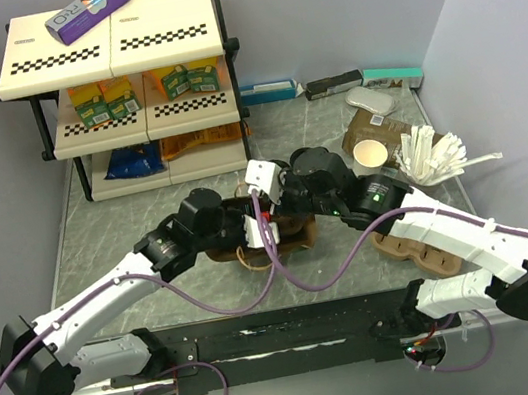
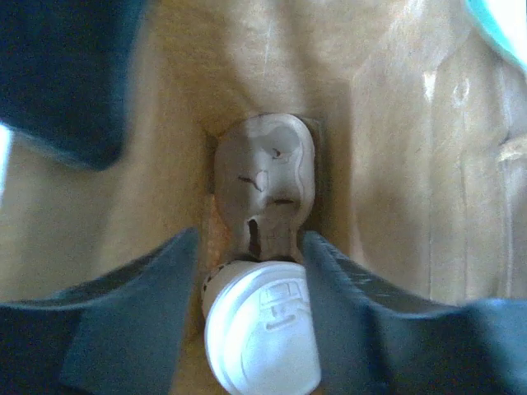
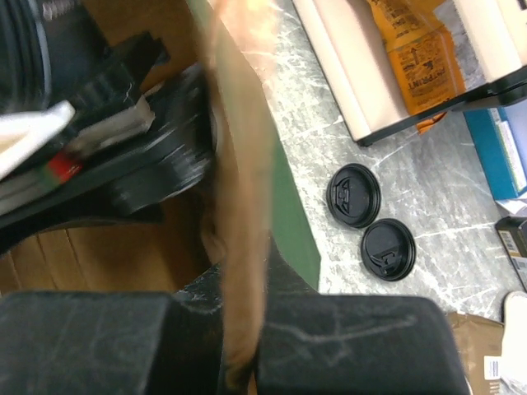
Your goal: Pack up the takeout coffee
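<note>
Left side first: my left gripper (image 2: 251, 247) is down inside the bag (image 2: 395, 164), its jaws opening around a white-lidded cup (image 2: 263, 341). The tray (image 2: 263, 177) lies straight below, on the bag's floor. Over to my right gripper (image 3: 239, 337): it's pinched shut on the bag's rim, propping the mouth open, with two black lids (image 3: 354, 195) on the bench (image 3: 428, 148) off to its right. I'd call this the releasing step. Next I need to finish letting go of the cup, then draw the gripper out.
</note>
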`<state>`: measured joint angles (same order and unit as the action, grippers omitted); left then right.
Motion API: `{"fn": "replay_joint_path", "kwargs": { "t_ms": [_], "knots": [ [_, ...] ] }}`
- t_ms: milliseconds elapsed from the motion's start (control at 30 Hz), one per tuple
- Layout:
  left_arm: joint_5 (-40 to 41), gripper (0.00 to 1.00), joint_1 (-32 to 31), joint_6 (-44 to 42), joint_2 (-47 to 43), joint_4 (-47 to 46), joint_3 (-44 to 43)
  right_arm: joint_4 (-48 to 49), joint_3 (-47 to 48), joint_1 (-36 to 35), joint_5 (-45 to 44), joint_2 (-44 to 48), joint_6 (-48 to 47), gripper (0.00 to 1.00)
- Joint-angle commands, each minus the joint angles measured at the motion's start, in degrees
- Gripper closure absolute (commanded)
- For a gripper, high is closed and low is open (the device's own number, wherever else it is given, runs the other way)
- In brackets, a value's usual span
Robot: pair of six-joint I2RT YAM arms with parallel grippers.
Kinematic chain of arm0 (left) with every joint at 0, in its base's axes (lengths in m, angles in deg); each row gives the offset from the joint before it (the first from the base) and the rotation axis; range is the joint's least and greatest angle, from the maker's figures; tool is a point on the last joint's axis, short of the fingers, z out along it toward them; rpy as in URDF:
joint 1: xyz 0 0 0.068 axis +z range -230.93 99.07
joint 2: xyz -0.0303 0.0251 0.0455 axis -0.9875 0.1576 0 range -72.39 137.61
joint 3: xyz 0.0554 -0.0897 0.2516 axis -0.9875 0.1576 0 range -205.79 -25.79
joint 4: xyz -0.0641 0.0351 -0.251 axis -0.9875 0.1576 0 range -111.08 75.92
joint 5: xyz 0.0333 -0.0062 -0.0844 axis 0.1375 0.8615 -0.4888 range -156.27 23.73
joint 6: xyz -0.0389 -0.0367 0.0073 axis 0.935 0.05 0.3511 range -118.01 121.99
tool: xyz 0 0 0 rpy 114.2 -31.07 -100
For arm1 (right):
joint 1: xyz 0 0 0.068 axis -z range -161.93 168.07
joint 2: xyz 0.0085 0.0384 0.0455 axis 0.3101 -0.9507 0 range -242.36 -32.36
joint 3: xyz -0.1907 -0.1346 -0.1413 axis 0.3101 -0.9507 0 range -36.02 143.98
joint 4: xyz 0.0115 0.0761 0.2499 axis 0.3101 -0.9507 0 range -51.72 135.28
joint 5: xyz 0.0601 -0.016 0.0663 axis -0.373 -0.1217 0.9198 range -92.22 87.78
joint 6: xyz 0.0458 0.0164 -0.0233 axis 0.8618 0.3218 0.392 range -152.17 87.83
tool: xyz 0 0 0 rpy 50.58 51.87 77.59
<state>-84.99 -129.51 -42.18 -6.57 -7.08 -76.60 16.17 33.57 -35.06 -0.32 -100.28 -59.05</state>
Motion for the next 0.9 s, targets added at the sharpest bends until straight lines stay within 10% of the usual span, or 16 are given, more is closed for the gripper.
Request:
{"fn": "replay_joint_path", "kwargs": {
  "t_ms": [0,867],
  "knots": [
    [0.3,0.32,0.7,2.6,-2.4,2.9,-3.1,0.5,-1.3,-0.5,1.1,0.9,0.7,1.00],
    [13.8,0.23,0.1,-5.4,-1.8,7.5,4.8,3.9,-4.2,-2.1,1.7,4.0,-1.7,1.00]
  ]
}}
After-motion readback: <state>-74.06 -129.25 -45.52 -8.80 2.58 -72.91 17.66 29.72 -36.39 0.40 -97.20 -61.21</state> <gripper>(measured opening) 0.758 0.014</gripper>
